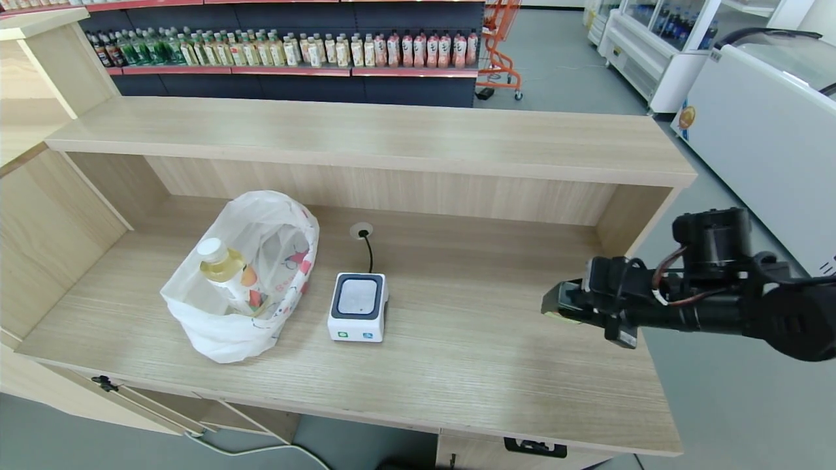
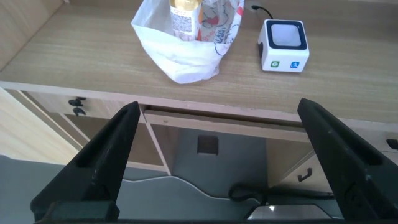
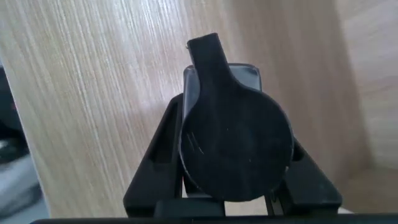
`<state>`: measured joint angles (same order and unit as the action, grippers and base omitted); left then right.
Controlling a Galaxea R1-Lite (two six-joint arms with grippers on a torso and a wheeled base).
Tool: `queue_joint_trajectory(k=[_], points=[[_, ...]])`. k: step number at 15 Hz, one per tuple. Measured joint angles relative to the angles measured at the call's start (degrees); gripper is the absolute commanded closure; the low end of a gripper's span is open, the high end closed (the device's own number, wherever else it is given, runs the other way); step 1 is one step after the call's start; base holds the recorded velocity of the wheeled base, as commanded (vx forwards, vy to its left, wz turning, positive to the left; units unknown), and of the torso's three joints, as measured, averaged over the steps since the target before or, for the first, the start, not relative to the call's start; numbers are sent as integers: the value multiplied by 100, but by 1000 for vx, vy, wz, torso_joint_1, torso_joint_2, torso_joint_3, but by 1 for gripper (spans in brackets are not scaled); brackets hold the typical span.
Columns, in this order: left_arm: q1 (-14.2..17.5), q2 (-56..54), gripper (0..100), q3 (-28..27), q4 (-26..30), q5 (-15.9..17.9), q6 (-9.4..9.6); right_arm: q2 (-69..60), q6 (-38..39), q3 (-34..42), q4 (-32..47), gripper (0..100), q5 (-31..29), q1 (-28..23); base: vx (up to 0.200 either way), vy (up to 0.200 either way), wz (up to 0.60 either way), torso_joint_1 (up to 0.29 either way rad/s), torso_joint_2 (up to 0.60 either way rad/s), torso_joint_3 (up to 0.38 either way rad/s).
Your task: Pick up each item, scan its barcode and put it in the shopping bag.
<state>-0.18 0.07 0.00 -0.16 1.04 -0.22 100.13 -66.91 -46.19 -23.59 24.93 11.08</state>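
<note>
A white shopping bag [image 1: 215, 326] [image 2: 186, 56] stands open on the left of the wooden counter [image 1: 470, 352], with a yellow-liquid bottle [image 1: 225, 271] [image 2: 182, 15] upright inside. To its right sits the white barcode scanner [image 1: 358, 305] [image 2: 285, 45], its dark-framed window facing up. My right gripper [image 1: 560, 301] [image 3: 231, 163] hovers over the counter's right end, shut on a flat, dark grey rectangular item [image 3: 236, 146]; a yellowish edge of the item shows in the head view. My left gripper [image 2: 217, 162] hangs open in front of the counter, higher than its top, nothing between its fingers.
A raised back ledge [image 1: 366, 134] and side walls [image 1: 59, 215] enclose the counter. The scanner's black cable [image 1: 369, 251] runs to a hole behind it. A white freezer [image 1: 764, 130] stands off to the right, with shelves of bottles [image 1: 287, 49] beyond the counter.
</note>
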Motion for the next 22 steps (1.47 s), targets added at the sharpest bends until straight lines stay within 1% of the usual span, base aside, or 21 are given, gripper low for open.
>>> queue_joint_trajectory(k=[1,2,3,5,7,9,10,11,12,13,15,18,22], points=[[0,0,0,0,0,0,0,-229,-661,265,-271,100,257,-59,0,0,0,0,0,0],[0,2,0,0,0,2,0,-400,-1248,492,-518,100,708,-94,0,0,0,0,0,0],[0,0,0,0,0,0,-2,-516,-2097,658,-673,100,1211,-113,0,0,0,0,0,0],[0,0,0,0,0,2,0,-619,-3789,805,-805,100,2066,-141,0,0,0,0,0,0],[0,0,0,0,0,2,0,-599,-5244,857,-842,100,2929,-127,0,0,0,0,0,0],[0,2,0,0,0,2,-2,-485,-6518,879,-853,100,3616,-56,0,0,0,0,0,0],[0,0,0,0,0,2,-2,-422,-7110,883,-855,100,3838,-11,0,0,0,0,0,0],[0,0,0,0,0,0,0,-372,-7487,887,-853,100,4005,74,0,0,0,0,0,0],[0,2,0,0,0,2,-2,-324,-7912,894,-857,100,4292,173,0,0,0,0,0,0],[0,2,0,0,0,0,-2,-271,-8165,903,-864,100,4442,245,0,0,0,0,0,0],[0,0,0,0,0,2,-2,-195,-8424,890,-953,100,4500,390,0,0,0,0,0,0],[0,2,0,0,0,2,-2,-173,-8637,887,-1527,100,4675,628,0,0,0,0,0,0],[0,0,0,0,0,2,-2,-197,-8730,898,-1646,100,4702,1047,0,0,0,0,0,0]])
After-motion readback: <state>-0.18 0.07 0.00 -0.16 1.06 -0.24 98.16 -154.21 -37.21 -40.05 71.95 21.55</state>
